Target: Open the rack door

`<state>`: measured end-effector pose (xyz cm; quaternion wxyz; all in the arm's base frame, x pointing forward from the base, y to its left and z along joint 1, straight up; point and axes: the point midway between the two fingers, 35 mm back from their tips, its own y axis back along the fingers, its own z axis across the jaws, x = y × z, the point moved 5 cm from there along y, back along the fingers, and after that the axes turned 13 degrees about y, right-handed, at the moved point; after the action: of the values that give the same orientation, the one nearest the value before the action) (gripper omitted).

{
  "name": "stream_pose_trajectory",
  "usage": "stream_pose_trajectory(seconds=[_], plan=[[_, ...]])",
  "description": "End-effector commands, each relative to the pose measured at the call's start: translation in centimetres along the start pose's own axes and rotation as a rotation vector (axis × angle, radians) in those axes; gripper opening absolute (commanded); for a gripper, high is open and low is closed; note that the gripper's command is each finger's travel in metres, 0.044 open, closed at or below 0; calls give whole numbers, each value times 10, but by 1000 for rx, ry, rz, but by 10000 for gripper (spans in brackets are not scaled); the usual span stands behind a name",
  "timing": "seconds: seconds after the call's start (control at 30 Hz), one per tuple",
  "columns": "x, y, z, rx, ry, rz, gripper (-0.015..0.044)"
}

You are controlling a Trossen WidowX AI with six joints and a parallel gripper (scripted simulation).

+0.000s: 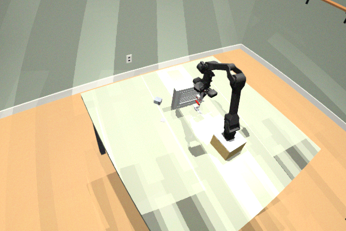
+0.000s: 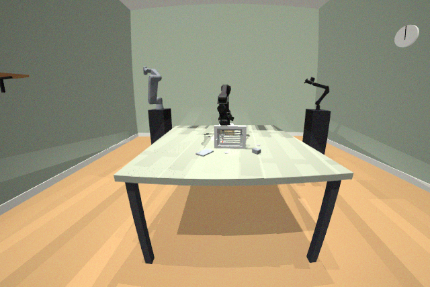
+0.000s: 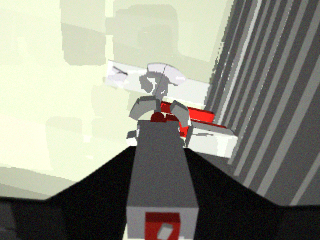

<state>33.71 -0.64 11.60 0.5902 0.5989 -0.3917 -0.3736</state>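
Note:
The rack's grey frame (image 1: 174,99) (image 2: 230,146) stands upright on the table. The barred grey door (image 1: 186,97) (image 3: 287,100) looks flat in line with the frame, with no clear gap showing. The grey and red handle (image 3: 159,172) stands out toward the wrist camera; its wide face and red end fill the middle of that view. Red and white latch parts lie around its far end. My gripper (image 3: 158,154) (image 1: 201,97) is shut on the handle, with one black finger against each side. In the exterior view the rack hides the fingertips.
A small grey block (image 1: 158,100) (image 2: 256,150) lies near the rack. A flat pale slab (image 2: 205,152) and a small white piece (image 1: 162,120) (image 2: 226,152) lie on the table. The arm's base stands on a wooden box (image 1: 223,147).

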Motion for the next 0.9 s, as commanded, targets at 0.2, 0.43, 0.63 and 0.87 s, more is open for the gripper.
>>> stream_pose_trajectory(seconds=[0.2,0.43,0.63,0.87], plan=[[0,0,0,0,3,-3,29],[-1,0,0,0,-10,-3,10],[-4,0,4,0,-127,-3,10],[-9,0,9,-1,-271,-3,10]])
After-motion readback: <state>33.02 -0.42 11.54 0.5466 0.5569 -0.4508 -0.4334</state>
